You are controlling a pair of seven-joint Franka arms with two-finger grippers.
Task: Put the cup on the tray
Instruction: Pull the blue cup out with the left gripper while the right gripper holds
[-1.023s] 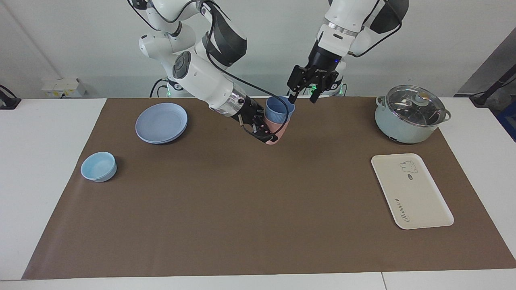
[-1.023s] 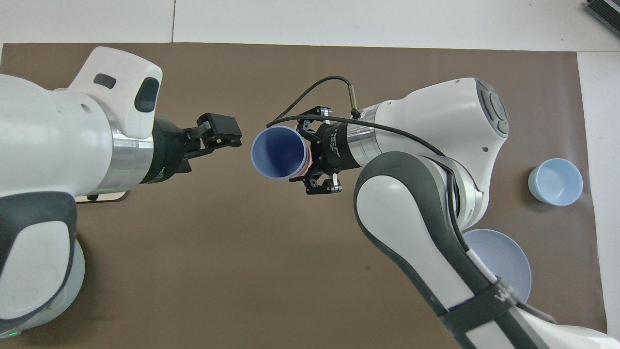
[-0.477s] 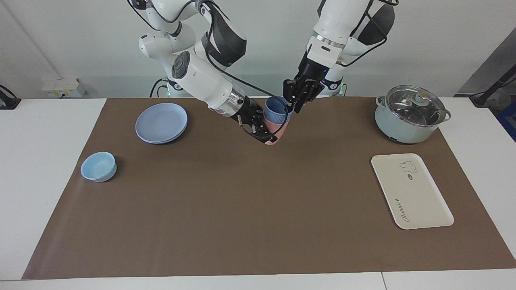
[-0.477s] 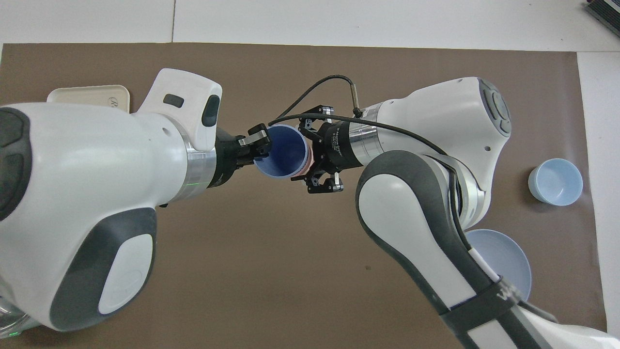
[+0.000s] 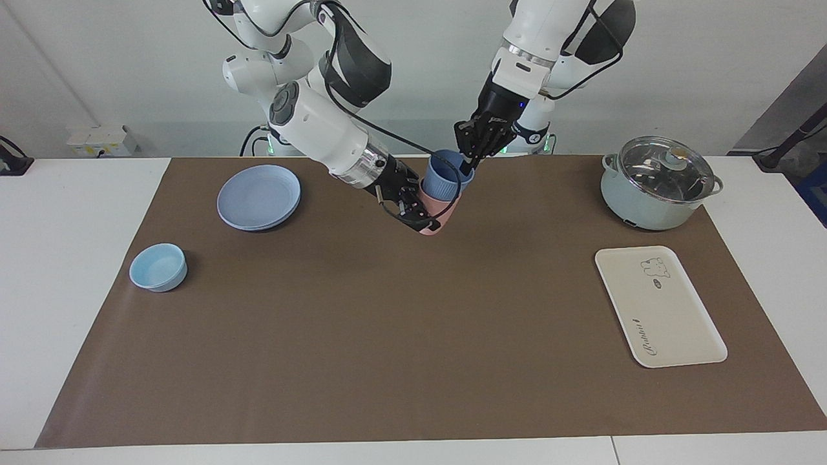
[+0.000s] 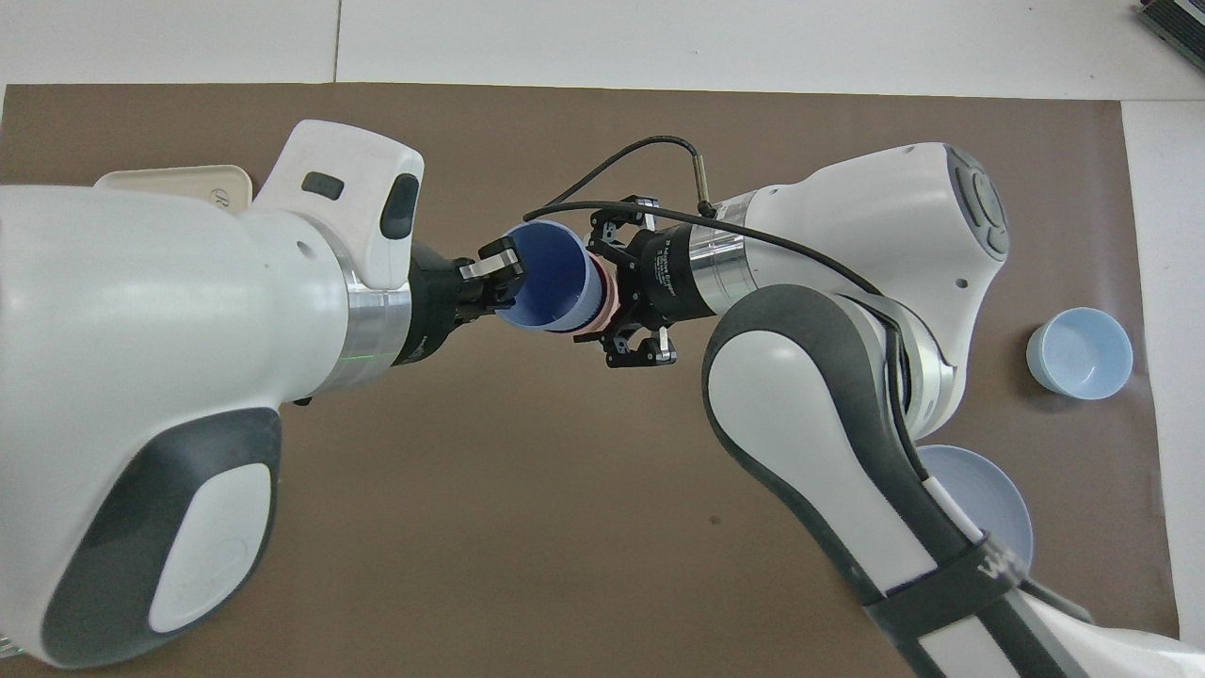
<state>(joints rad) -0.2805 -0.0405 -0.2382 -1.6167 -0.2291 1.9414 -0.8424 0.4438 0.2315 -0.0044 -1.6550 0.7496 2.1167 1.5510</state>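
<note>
the blue cup (image 5: 446, 174) is sitting nested in a pink cup (image 5: 439, 210), and the pair is tilting in the air over the brown mat (image 5: 387, 336), around the middle of it, about midway between the two arms

the right gripper (image 5: 420, 206) is reaching in low from the right arm's end, its jaws closed on the pink cup and carrying the stack. the left gripper (image 5: 466, 160) is coming down from above, its jaws pinched tight on the blue cup's rim at the side toward the left arm; in the overhead view one fingertip is lying inside the mouth of the cup (image 6: 549, 278)

the tray (image 5: 659, 307) is lying flat on the mat toward the left arm's end of the counter (image 5: 77, 271), well apart from the cups, with nothing on it. a lidded pot (image 5: 659, 184) is standing nearer to the robots than the tray. toward the right arm's end, a blue plate (image 5: 258, 197) is resting on the mat, and a small bowl (image 5: 158, 267) is sitting farther from the robots, at the mat's edge
</note>
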